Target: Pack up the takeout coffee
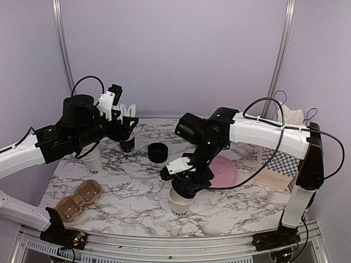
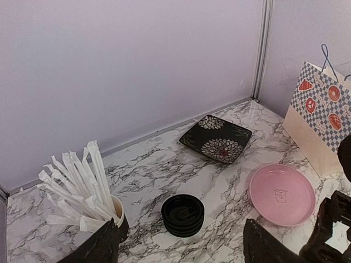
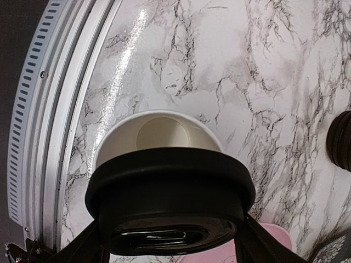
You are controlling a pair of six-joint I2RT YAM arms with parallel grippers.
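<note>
Marble table (image 3: pixel 247 82): cup (image 3: pixel 159 134) upright, mouth up, under tilted lid (image 3: pixel 170 175) clamped in right hand (image 3: pixel 173 242).

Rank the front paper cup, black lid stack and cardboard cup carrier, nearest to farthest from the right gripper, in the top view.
1. front paper cup, directly under the right gripper.
2. black lid stack, behind, mid-table.
3. cardboard cup carrier, far left, front edge.

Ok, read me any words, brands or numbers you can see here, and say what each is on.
No text can be read for certain.
Front paper cup: dark print on its side, too blurred.
Left paper cup: dark print, too small.
Pink plate: small drawn emblem, no legible letters.
Paper bag: pictures and checks, no words visible.
</note>
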